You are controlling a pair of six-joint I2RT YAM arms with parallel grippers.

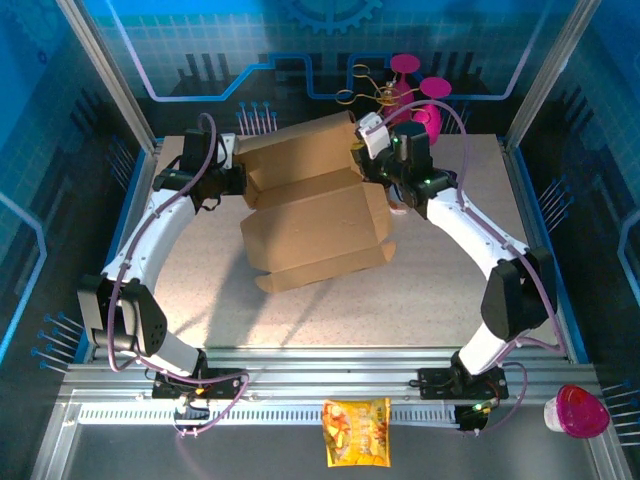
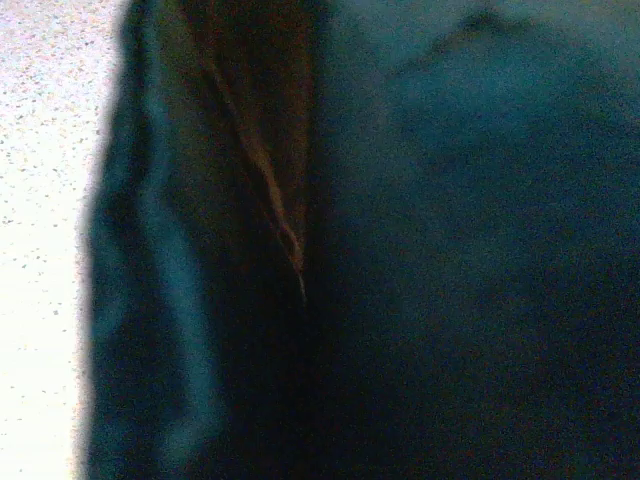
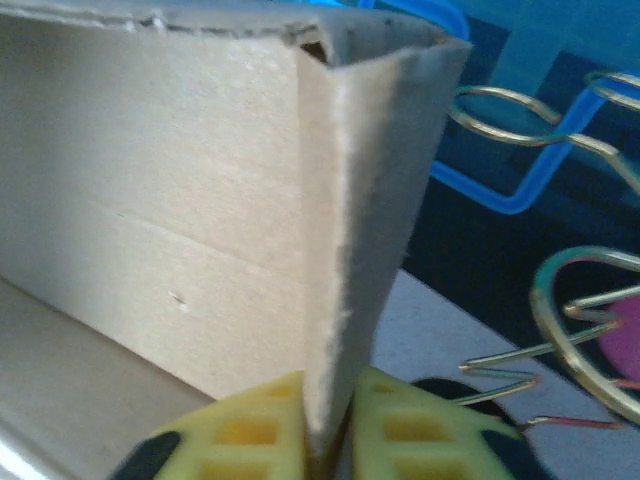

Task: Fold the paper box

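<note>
The box [image 1: 315, 215] sat half-formed toward twelve o'clock of the surface [image 1: 450, 300], its long body slanting from eight o'clock up to two, with a loose panel hanging open at the near side. The right claw [image 3: 325, 435] was still closing on a thin upright flap at the box's two o'clock corner, the cardboard between its yellow fingers [image 3: 245, 430]. The left claw [image 1: 232, 160] was shut against the eight o'clock end; I couldn't tell whether it held cardboard.

My worry was the narrow pinch: a hard pull could tear or crumple the flap, or let it slip out. A wide swing might snag the wire loops [image 1: 372, 88] near one o'clock. Both arms reached far forward, elbows bowed outward, wrists turned inward toward the box.
</note>
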